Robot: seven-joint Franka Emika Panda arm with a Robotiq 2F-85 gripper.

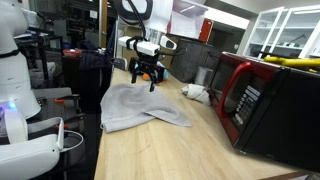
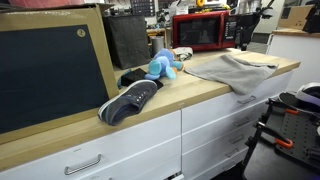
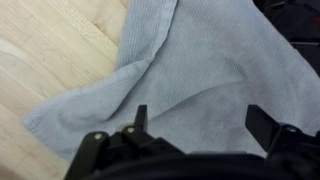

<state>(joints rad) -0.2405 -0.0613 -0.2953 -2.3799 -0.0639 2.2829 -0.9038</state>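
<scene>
- Hovering just above the far end of a grey towel [image 1: 140,105] in an exterior view, the gripper [image 1: 147,84] has its jaws spread with nothing between them. The towel lies rumpled on the wooden counter [image 1: 170,150], near a red microwave [image 1: 262,100].
- In an exterior view from the drawer side, the towel [image 2: 232,68] sits at the counter's far end, and one side seems to hang over the edge. A blue plush toy [image 2: 160,66] lies close beside it, and a dark shoe [image 2: 130,100] lies further away. The gripper is too dark to read here.
- In the wrist view, the fingers [image 3: 140,117] stand wide apart above the towel [image 3: 190,70] without pinching it. A raised fold runs diagonally across the cloth.
- Handling, as a judgement: the towel is light, soft and limp, and not slippery, so it will sag and drag when lifted. Pinch the fold ridge or a corner, not the flat middle.
</scene>
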